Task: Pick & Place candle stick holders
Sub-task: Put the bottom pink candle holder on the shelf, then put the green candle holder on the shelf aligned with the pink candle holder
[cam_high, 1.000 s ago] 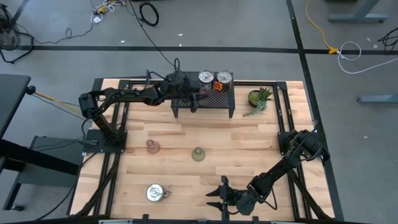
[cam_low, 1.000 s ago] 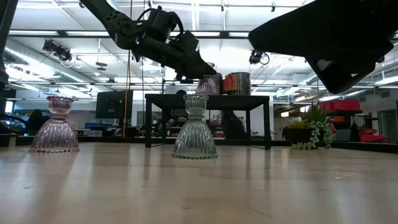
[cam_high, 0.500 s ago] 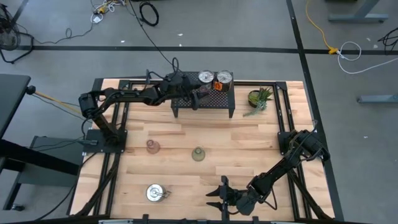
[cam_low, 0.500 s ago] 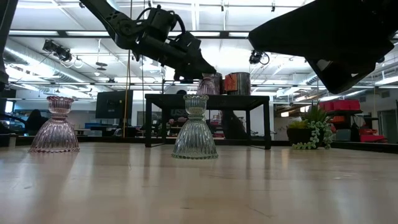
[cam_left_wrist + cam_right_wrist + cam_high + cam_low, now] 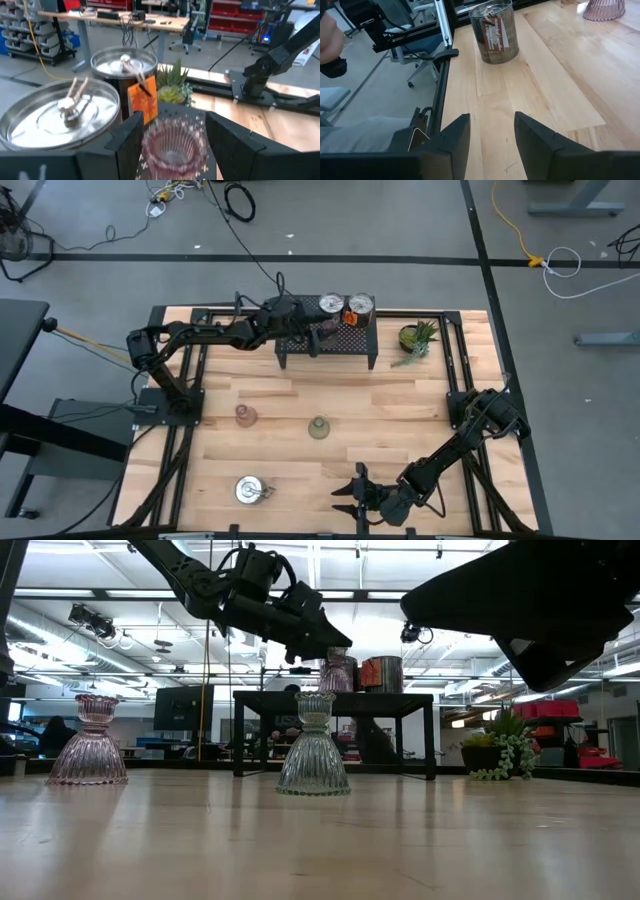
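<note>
- A pink glass holder [image 5: 170,145] stood on the black rack [image 5: 340,340] at the far side of the table [image 5: 400,430], just beside two silver holders [image 5: 331,304], one of them with an orange part [image 5: 352,316].
- The left gripper [image 5: 170,142] sat around that pink holder with its fingers [image 5: 125,140] spread clear of the glass on both sides; it gripped nothing.
- To finish this release well, I judged the gripper should draw straight back along its own line and a little upward, keeping the fingers wide so neither one clips the rim and tips the glass against the silver holder next to it.
- Three holders remained on the table: a second pink one [image 5: 243,415], an olive-green one [image 5: 318,427] near the middle, and a silver one [image 5: 249,489] at the near left.
- The right gripper [image 5: 492,132] waited low over the near edge, fingers partly apart and empty, pointed toward that silver holder.
- A spiky plant [image 5: 415,340] stood to the right of the rack, apart from it.
- Against the frame a second earlier, the left fingers had parted from a closer setting on the glass, and in the low view the gripper stood slightly higher and still at the holder; the right arm and the three table holders had not shifted.
</note>
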`<act>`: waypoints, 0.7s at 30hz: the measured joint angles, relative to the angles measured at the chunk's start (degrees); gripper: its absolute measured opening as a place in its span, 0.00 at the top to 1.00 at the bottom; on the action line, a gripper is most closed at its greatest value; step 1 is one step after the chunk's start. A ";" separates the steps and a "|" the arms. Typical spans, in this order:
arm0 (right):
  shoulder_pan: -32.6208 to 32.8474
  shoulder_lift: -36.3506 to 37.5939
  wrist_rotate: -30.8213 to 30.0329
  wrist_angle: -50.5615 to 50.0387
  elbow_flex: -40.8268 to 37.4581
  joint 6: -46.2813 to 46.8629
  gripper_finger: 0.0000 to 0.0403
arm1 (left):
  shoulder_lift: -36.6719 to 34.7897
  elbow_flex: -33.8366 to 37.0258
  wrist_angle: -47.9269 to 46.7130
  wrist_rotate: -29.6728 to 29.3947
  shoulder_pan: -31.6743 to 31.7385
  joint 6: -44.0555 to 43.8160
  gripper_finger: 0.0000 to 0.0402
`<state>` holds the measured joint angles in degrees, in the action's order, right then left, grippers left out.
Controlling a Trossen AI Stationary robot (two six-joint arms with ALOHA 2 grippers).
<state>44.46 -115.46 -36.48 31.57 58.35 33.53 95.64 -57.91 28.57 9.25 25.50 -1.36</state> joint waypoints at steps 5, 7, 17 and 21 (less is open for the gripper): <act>-0.04 0.00 -0.08 0.00 0.00 0.51 0.62 | -0.85 0.02 1.78 -0.36 0.00 0.09 0.46; -0.04 0.00 -0.10 -0.27 0.00 0.53 0.62 | -1.66 0.02 1.56 -0.49 0.00 0.35 0.46; -0.21 0.00 -10.44 -15.03 0.02 15.61 0.62 | -9.99 0.00 -2.81 7.79 -0.72 0.25 0.46; -1.42 0.00 -11.49 -18.88 0.02 19.75 0.61 | -15.38 0.00 -13.85 14.89 -1.03 1.33 0.46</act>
<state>43.04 -115.46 -47.97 12.69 58.37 53.28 80.26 -57.91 14.72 24.14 24.47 -0.02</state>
